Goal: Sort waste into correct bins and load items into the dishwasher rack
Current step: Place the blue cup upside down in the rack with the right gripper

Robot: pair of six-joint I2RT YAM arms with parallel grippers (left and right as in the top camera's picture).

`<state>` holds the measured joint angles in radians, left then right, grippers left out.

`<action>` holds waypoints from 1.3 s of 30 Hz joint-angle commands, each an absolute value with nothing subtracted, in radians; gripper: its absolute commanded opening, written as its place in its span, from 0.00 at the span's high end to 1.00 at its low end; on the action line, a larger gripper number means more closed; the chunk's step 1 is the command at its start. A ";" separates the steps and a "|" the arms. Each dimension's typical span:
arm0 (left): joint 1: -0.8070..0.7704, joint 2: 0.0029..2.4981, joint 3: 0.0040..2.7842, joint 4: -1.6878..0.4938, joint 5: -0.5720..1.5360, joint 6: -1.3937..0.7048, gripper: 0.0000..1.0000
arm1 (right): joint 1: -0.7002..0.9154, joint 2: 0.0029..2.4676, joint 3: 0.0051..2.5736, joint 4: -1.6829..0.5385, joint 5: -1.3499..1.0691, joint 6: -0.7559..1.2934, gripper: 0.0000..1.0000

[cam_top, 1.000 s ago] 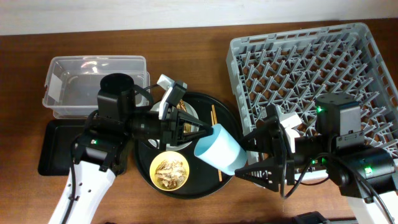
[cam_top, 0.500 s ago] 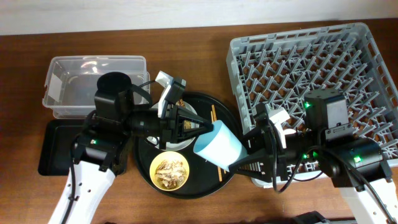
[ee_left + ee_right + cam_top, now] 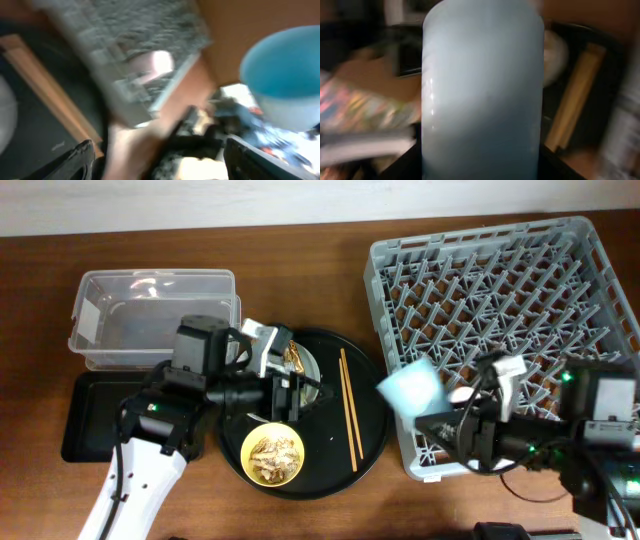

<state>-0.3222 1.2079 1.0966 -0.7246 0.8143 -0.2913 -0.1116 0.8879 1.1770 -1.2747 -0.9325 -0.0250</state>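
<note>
My right gripper (image 3: 428, 412) is shut on the light blue cup (image 3: 410, 388), which hangs over the front left edge of the grey dishwasher rack (image 3: 520, 270). In the right wrist view the cup (image 3: 482, 90) fills the space between my fingers (image 3: 559, 161). My left gripper (image 3: 305, 392) is open and empty over the round black tray (image 3: 372, 442); its fingers (image 3: 80, 160) stand wide apart, with the cup (image 3: 282, 80) off to the right. On the round tray lie the chopsticks (image 3: 348, 412), the yellow bowl (image 3: 273, 456) of food scraps and the pale plate (image 3: 306, 364), partly hidden.
The clear tub (image 3: 150, 300) stands at the back left, with the shallow black tray (image 3: 88, 416) in front of it. A small brown-gold wrapper (image 3: 293, 358) lies on the plate. Both wrist views are blurred by motion.
The left gripper has opened, let go of the blue cup and drawn back to the left. The right gripper has closed on the cup and carried it right, to the rack's edge.
</note>
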 commanded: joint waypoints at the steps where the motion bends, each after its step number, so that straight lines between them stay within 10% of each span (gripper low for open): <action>1: -0.324 1.209 1.100 -0.767 0.602 -0.240 0.17 | -0.222 0.909 1.180 -1.332 -0.436 0.107 0.53; 7: -0.324 1.209 1.100 -0.780 0.583 -0.228 0.17 | -0.328 1.014 1.181 -1.348 -0.042 0.225 0.52; 20: -0.327 1.209 1.100 -0.810 0.575 -0.184 0.17 | -0.363 1.529 1.395 -1.394 -0.074 0.241 0.51; 22: -0.327 1.209 1.100 -0.813 0.575 -0.184 0.17 | -0.363 1.564 1.407 -1.400 -0.075 0.241 0.33; 30: -0.327 1.209 1.100 -0.828 0.575 -0.184 0.17 | -0.363 1.581 1.414 -1.444 -0.080 0.241 0.28; 39: -0.390 1.216 1.097 -0.923 0.314 -0.238 0.27 | -0.323 1.345 1.531 -1.559 -0.581 -0.034 0.26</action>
